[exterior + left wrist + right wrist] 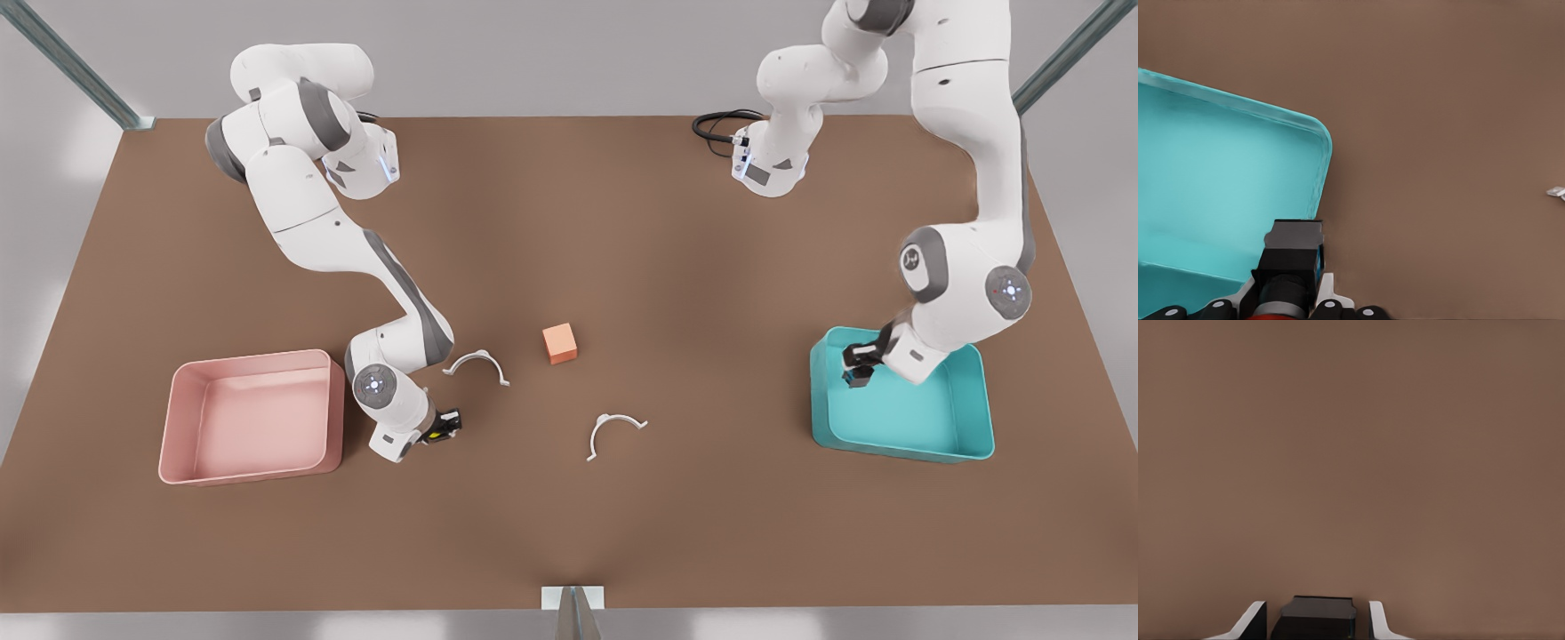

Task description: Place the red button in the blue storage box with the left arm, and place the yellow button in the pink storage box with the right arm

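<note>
Front view showed the left hand [857, 374] over the blue storage box [925, 438], just inside that box's wall nearest the orange cube [560, 343], its fingers clamped on the red button [859, 378], of which mostly the black base was visible there. In the left wrist view the same hand [1293, 303] gripped the red button [1293, 267], a sliver of red cap showing beneath the black base, hanging over the rim of the blue storage box [1218, 180] at one rounded corner, with bare brown counter [1445, 133] beyond. The right hand [442, 427] sat low over the counter [622, 222], just beside the pink storage box [252, 416] on the side facing the orange cube, open around the yellow button [436, 434], whose yellow cap peeked out between the fingers. In the right wrist view the button's black base [1317, 617] stood between that hand's two open white fingertips [1250, 621], with a gap on each side. Two white curved clips lay on the counter near the orange cube, one [477, 365] toward the pink box and one [613, 431] closer to the front edge.
</note>
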Action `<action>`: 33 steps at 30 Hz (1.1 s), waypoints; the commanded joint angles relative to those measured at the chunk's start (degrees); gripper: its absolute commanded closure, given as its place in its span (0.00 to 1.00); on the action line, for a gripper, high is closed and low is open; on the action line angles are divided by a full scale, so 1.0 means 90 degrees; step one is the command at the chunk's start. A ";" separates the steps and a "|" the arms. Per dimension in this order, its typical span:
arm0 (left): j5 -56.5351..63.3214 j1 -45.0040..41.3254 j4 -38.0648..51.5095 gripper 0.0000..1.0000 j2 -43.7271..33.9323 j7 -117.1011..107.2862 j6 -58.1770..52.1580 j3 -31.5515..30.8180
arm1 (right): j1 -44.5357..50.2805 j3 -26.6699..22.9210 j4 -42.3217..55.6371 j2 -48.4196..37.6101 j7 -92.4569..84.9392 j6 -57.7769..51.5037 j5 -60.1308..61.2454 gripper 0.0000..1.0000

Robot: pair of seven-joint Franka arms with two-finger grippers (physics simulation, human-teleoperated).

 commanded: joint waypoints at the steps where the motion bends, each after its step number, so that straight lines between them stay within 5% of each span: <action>1: 0.0294 0.0338 0.0392 0.48 0.0177 0.2363 -0.1201 -0.0001 | -0.0001 0.0004 0.0002 -0.0013 -0.0046 -0.0003 0.0009 0.37; 6: 0.0284 0.0690 0.1360 0.48 0.1730 0.2989 -0.0948 -0.0001 | -0.0020 -0.0006 0.0041 -0.0023 -0.0036 -0.0003 0.0000 0.44; 7: 0.0284 0.0680 0.1369 0.02 0.1847 0.2970 -0.0898 -0.0001 | -0.0020 -0.0006 0.0041 -0.0023 -0.0036 -0.0003 0.0000 0.46; 8: 0.0255 0.0680 0.1369 0.00 0.1848 0.2882 -0.0908 -0.0001 | -0.0020 -0.0006 0.0041 -0.0033 -0.0036 -0.0003 0.0000 0.46; 14: 0.0294 0.0202 0.1379 0.00 0.0677 0.1750 -0.1357 -0.0040 | -0.0010 0.0004 0.0178 -0.0443 -0.0027 -0.0413 0.0000 0.47; 18: 0.0684 -0.0628 0.3215 0.00 0.0412 -0.0331 -0.2754 -0.0059 | -0.0459 0.0013 0.0051 -0.1614 -0.0095 -0.2004 0.0000 0.46; 20: 0.0713 -0.1135 0.3274 0.00 0.0032 -0.0331 -0.2860 0.0223 | -0.0713 0.0013 -0.0281 -0.2083 -0.0359 -0.2296 0.0000 0.46; 33: 0.0469 -0.1332 0.3518 0.00 0.0012 -0.0331 -0.3379 0.0292 | -0.2667 0.0052 -0.1267 -0.2729 -0.2263 -0.3021 0.0000 0.51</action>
